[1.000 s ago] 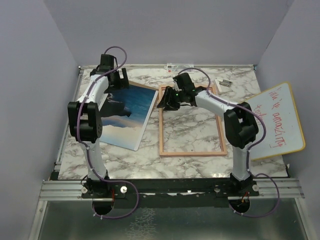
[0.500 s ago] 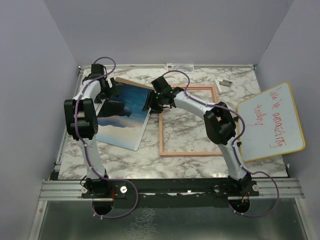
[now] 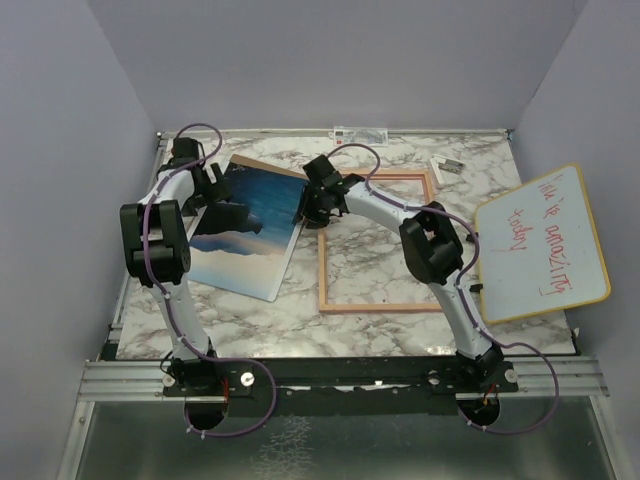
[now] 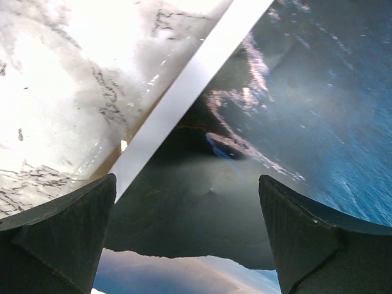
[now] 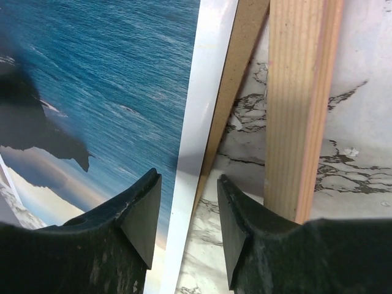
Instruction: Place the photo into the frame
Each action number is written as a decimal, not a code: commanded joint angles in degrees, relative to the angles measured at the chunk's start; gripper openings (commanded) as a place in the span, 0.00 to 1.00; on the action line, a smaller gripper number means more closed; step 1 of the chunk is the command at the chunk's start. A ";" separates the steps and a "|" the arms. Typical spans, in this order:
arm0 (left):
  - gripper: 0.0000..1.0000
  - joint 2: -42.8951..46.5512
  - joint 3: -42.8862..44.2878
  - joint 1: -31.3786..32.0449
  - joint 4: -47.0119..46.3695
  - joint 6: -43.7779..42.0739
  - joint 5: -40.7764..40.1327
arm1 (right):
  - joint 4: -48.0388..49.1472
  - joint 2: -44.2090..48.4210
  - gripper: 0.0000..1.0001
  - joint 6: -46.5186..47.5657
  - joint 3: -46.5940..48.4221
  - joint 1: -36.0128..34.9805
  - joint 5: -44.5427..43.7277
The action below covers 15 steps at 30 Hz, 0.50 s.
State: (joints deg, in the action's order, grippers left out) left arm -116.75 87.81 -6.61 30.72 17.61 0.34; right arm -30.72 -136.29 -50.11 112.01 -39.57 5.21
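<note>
So the photo (image 3: 248,225) is lying flat on the marble table (image 3: 290,320), left of centre, sitting on a brown backing board (image 5: 236,79) that peeks out along its edge. The frame (image 3: 385,306) is just to its right, flat with the wood side up, almost touching the board at the far corner.

The left gripper (image 4: 187,190) is spread wide over the photo's far left edge, with the white border and dark cliffs showing between its fingers. The right gripper (image 5: 188,184) is partway apart, straddling the photo's right border and the board edge; nothing looks pinched.

A whiteboard (image 3: 545,245) with red writing sits off to the right.
</note>
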 commanded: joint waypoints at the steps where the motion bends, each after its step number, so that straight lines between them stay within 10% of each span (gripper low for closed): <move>1: 0.97 1.93 -2.48 -1.94 -2.07 1.55 -1.53 | 0.71 -3.63 0.44 0.80 0.33 -0.20 1.96; 15: 0.82 0.61 -7.30 -5.15 -1.90 3.68 -6.33 | 11.91 -2.28 0.40 3.24 -4.14 -0.09 16.51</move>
State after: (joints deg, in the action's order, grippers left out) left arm -115.96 83.33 -10.59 26.92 19.70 -4.12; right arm -23.16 -137.14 -48.97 109.65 -38.92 14.59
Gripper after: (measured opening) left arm 0.844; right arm 0.398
